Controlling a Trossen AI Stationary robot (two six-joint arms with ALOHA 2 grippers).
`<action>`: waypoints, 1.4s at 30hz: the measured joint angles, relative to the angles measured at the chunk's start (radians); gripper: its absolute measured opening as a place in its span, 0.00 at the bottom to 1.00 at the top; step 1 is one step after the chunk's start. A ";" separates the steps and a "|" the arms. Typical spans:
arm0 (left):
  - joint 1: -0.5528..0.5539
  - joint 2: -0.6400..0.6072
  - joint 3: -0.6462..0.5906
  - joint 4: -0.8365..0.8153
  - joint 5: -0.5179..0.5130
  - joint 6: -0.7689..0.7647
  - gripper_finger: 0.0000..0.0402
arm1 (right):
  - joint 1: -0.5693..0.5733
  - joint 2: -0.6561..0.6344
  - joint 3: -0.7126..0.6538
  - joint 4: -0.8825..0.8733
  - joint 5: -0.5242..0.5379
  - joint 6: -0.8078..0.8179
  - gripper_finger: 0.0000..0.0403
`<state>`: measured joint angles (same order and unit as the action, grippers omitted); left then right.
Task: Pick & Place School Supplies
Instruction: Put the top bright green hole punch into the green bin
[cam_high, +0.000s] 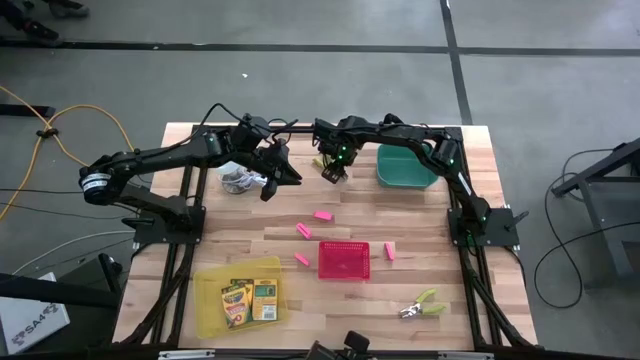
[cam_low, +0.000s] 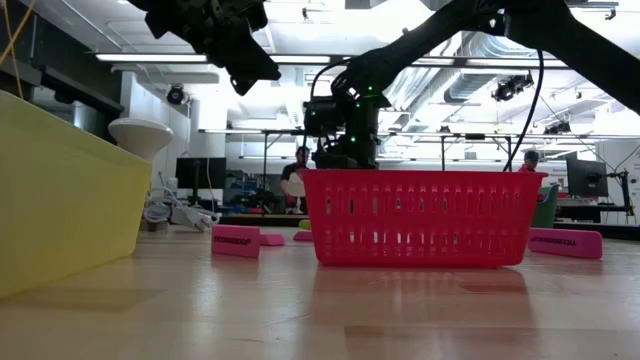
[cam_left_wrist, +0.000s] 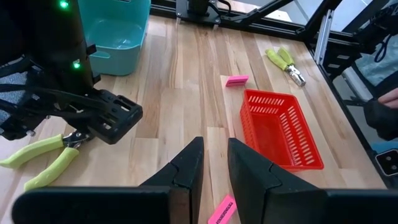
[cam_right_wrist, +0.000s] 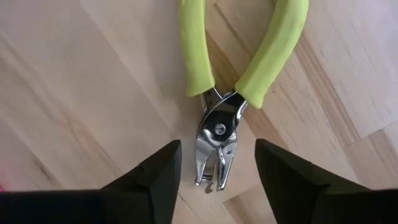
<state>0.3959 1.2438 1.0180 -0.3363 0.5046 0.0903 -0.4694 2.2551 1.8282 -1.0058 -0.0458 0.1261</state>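
Right tool (cam_right_wrist: 217, 171): fingers wide, empty, straddling punch (cam_right_wrist: 217, 146) on bare far desk (cam_right_wrist: 74, 93).
Left tool (cam_left_wrist: 214, 165): narrowly parted, empty, raised.

The setting was a robotics lab: wooden butcher-block bench (cam_high: 420, 275), exposed silver ceiling ducts (cam_low: 420, 80), strip lights, and monitor workstations (cam_low: 585, 178) behind.

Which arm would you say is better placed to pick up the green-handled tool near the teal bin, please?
Right: the right gripper hangs open directly over that green-handled tool. The left gripper sits off to its side.
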 joint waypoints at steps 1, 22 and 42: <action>0.000 0.000 0.000 0.000 0.000 -0.002 0.17 | 0.000 0.000 0.000 0.000 0.000 0.000 0.49; 0.000 0.000 0.000 0.000 0.000 -0.016 0.17 | 0.008 0.006 -0.040 0.060 -0.005 0.038 0.50; -0.076 0.000 0.000 0.000 -0.001 -0.008 0.17 | 0.023 0.010 -0.042 0.053 0.047 0.083 0.48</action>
<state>0.3197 1.2438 1.0180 -0.3363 0.5033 0.0822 -0.4469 2.2654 1.7866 -0.9527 0.0013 0.2092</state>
